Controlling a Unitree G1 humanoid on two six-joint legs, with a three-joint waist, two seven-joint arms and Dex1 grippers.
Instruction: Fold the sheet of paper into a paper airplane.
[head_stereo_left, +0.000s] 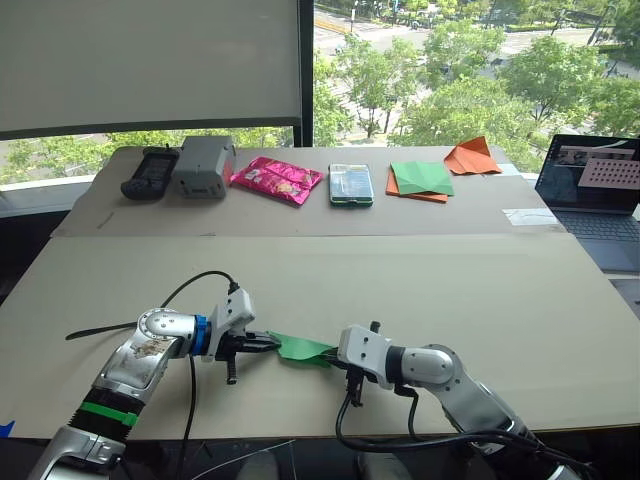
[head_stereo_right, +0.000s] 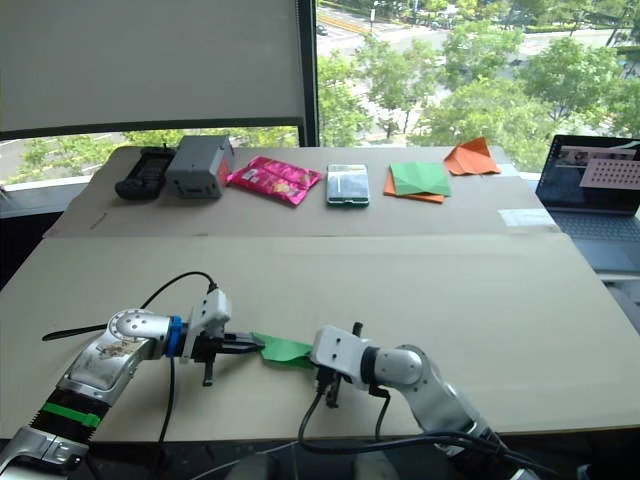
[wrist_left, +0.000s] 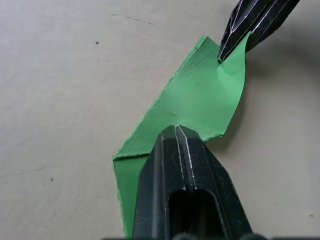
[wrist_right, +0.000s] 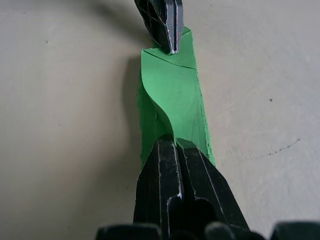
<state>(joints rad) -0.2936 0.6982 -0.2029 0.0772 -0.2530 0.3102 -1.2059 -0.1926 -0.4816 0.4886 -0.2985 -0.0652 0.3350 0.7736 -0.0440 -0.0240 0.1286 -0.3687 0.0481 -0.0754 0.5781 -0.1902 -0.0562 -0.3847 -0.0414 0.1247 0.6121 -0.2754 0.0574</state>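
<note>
The bright green sheet of paper (head_stereo_left: 303, 348) is folded into a narrow strip and hangs just above the near table between my two grippers. My left gripper (head_stereo_left: 274, 342) is shut on its left end; in the left wrist view the black fingers (wrist_left: 182, 165) pinch the paper (wrist_left: 200, 100). My right gripper (head_stereo_left: 332, 352) is shut on the other end, and the right wrist view shows the paper (wrist_right: 172, 100) twisted along its length between both sets of fingers. It has folded layers but no clear paper airplane shape.
On the far table lie a black controller (head_stereo_left: 150, 172), a grey box (head_stereo_left: 204, 166), a pink packet (head_stereo_left: 277, 180), a phone-like pack (head_stereo_left: 351, 184), a dark green sheet on orange paper (head_stereo_left: 420, 180) and an orange triangle (head_stereo_left: 472, 157). A laptop (head_stereo_left: 600, 190) stands at right.
</note>
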